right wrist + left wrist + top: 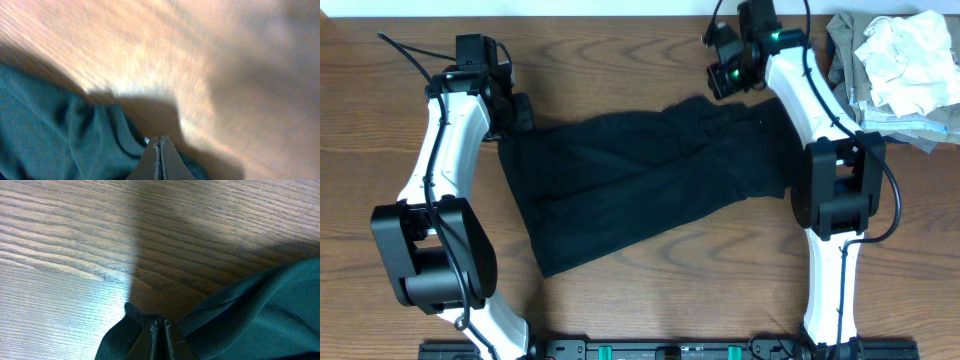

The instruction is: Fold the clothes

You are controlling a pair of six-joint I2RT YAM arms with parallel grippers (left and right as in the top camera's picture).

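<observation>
A dark teal-black garment [640, 180] lies spread flat and slanted across the middle of the table. My left gripper [523, 115] is at its upper left corner. In the left wrist view the jaws [160, 325] are shut with the garment's edge [260, 315] bunched around them. My right gripper [720, 80] is at the garment's rumpled upper right edge. In the blurred right wrist view its jaws [159, 141] are pressed shut, with the fabric [45, 125] under and beside the tips.
A pile of light crumpled clothes [900, 65] sits at the back right corner, close to the right arm. Bare wooden table [650, 300] shows in front of and behind the garment.
</observation>
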